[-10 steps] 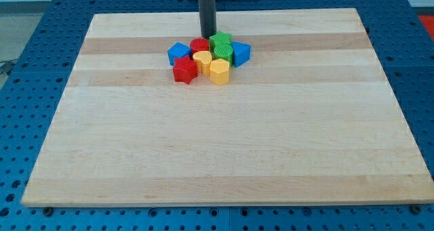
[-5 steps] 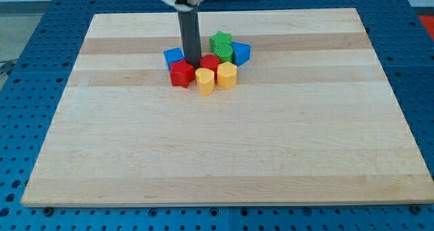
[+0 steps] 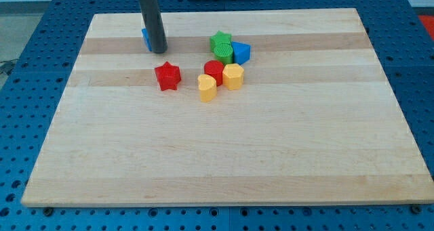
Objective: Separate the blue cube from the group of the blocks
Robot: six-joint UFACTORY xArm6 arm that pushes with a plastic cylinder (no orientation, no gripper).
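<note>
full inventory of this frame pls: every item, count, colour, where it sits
wooden board: 1, light wood, fills most of the view, on a blue perforated table
blue block: 1, blue, upper left, mostly hidden behind the rod, shape unclear
red star block: 1, red, alone, left of the cluster
yellow block: 1, yellow, cluster's bottom left
red cylinder: 1, red, cluster's middle
yellow hexagonal block: 1, yellow, right of the red cylinder
green blocks: green, cluster's top; look like two pressed together, count uncertain
second blue block: 1, blue, cluster's right edge
rod: 1, dark, upper left
my tip: 1, against the blue block, on its right side, well apart from the cluster
</note>
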